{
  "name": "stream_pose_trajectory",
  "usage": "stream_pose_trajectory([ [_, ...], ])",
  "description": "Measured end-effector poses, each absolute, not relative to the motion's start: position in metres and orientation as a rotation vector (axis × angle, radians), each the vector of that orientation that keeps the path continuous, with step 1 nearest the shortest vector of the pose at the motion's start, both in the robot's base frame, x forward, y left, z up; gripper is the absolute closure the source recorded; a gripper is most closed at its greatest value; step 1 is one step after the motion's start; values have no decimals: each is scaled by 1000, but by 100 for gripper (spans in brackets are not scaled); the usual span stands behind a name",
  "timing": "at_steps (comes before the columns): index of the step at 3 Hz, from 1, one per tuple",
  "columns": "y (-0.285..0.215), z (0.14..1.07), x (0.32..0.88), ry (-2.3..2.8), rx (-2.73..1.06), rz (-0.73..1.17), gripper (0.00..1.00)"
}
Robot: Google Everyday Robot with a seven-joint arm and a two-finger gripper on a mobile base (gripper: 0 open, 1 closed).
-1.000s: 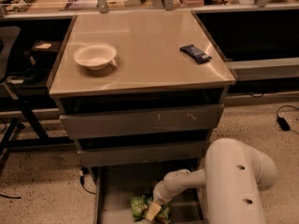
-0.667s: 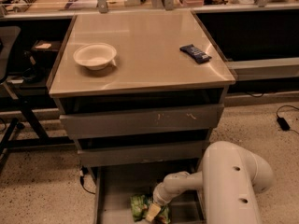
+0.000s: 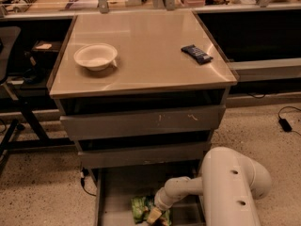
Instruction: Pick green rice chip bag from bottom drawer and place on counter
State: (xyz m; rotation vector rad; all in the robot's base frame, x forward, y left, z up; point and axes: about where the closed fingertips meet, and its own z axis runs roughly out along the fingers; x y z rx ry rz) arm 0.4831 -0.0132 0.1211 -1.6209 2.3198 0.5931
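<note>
One step in hand, as I read it: the grasp, down in the bottom drawer [image 3: 113,192]. The claw [image 3: 155,215] is low at the front of that drawer, right at the green rice chip bag [image 3: 140,208], over its middle. I cannot tell if the claw is wide, narrow or clamped on the bag, since the wrist and the bottom of the view hide it.

To do it well:
- Bite a solid fold of the foil, not a corner. A thin pinch on a crinkly bag will likely slip.
- Confirm the hold before lifting.
- Lift a little, then draw out toward the front. The two upper drawers [image 3: 141,121] sit just above and behind, so the arm [image 3: 183,188] should clear their fronts before rising.
- Go up over the worktop [image 3: 150,36] edge and set the bag down in the bare middle. That spot lies between the white bowl [image 3: 96,56] on the left and the dark blue wrapper [image 3: 197,53] on the right.

The bag is small, light green and crumpled, with pale patches in the print. It lies on the grey drawer floor near the front, and the claw partly covers it. It looks light and floppy, so expect it to sag when lifted.
</note>
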Motion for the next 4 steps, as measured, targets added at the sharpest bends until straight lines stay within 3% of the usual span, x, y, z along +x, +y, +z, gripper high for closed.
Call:
stream_pose_trajectory([
  [3,-13,121,483,2320,-1621,593,88],
  [4,-13,123,483,2320,-1620,593,100],
])
